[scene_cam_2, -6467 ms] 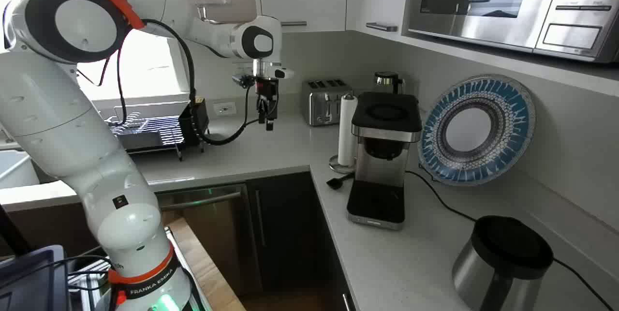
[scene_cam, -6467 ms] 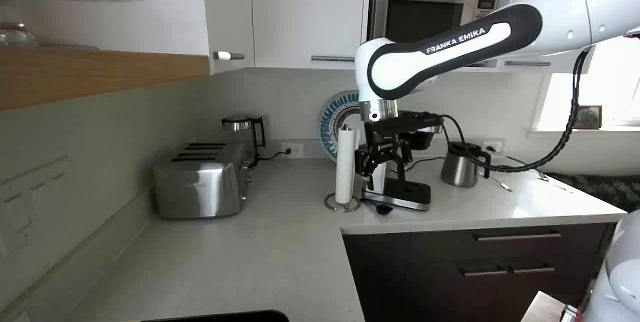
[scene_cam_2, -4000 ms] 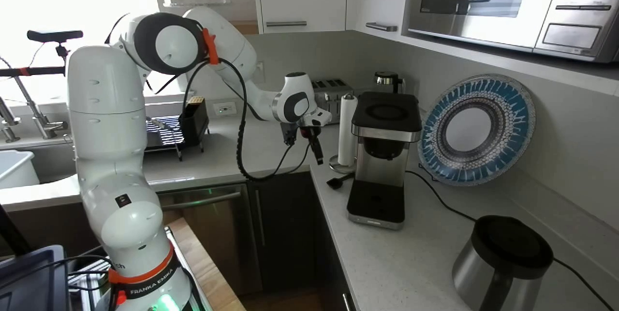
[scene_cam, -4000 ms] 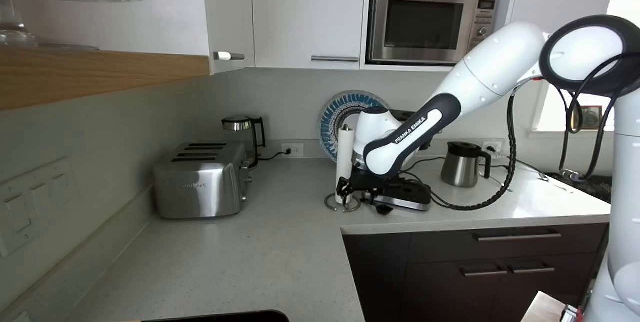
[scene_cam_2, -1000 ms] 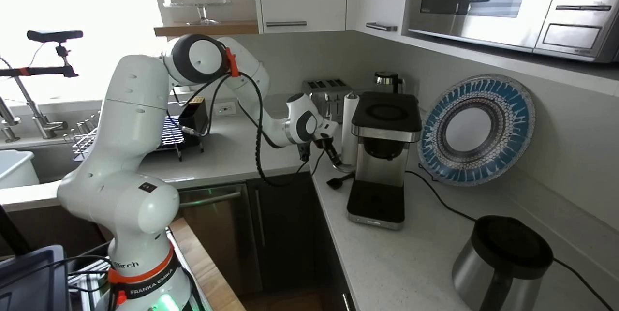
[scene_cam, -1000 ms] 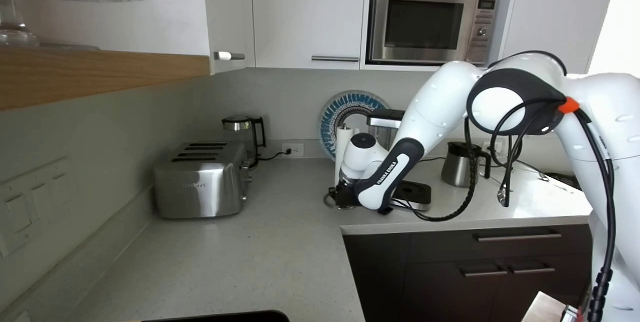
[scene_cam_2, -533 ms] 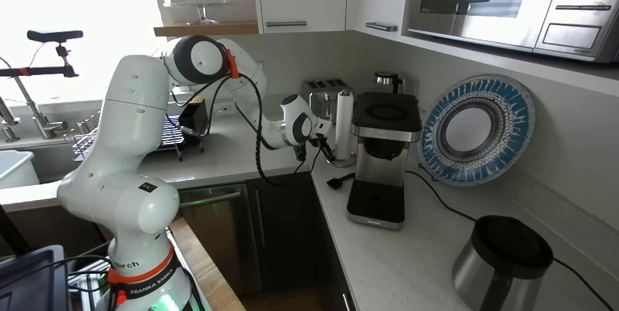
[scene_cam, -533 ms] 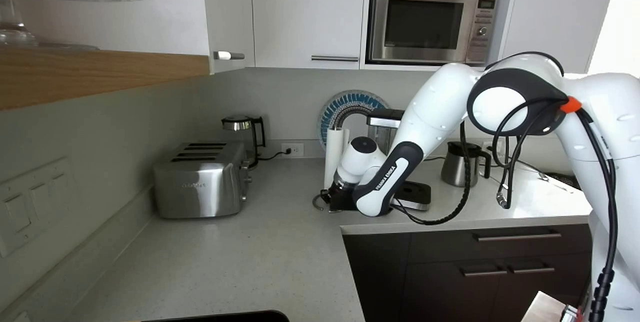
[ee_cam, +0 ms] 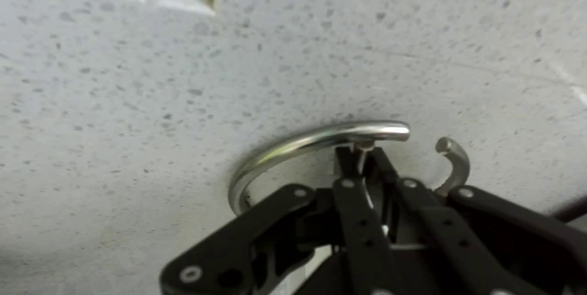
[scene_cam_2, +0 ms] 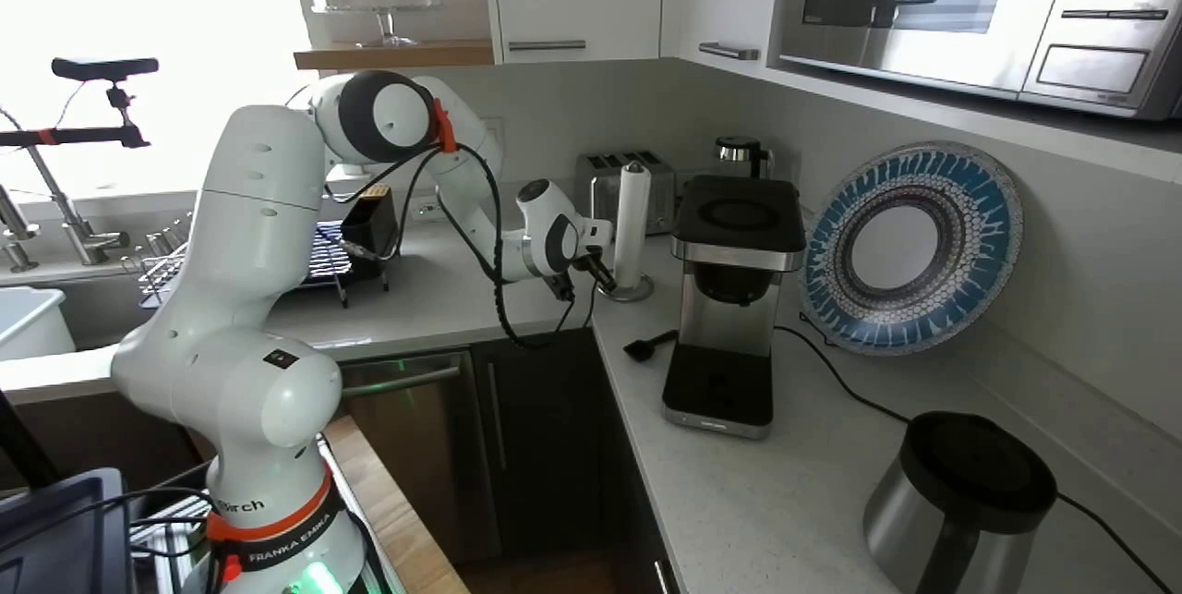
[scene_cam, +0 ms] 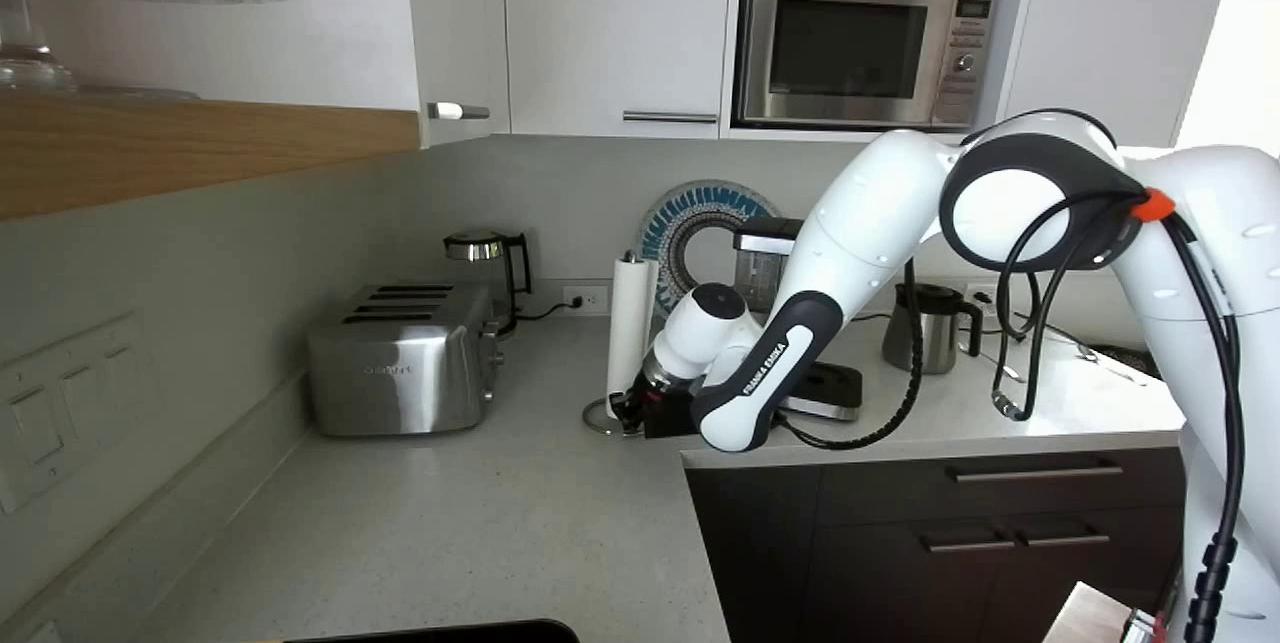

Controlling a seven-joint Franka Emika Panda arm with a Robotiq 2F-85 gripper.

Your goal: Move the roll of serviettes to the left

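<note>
The fingers (ee_cam: pixel 386 169), apparently clamped on the holder base (ee_cam: pixel 316 138), now drag the roll of serviettes (scene_cam: pixel 631 328) above them further left; the move looks under way.

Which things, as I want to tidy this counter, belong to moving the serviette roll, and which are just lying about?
Part of the job:
roll of serviettes
metal holder under it
gripper at the holder's base

Just lying about:
silver toaster
coffee maker
dark scoop
steel jug
blue-patterned disc

Open counter (scene_cam: pixel 545 388) between toaster (scene_cam: pixel 395 368) and roll of serviettes (scene_cam: pixel 630 323), coffee maker (scene_cam_2: pixel 732 284) beyond the roll — not obstructing
</note>
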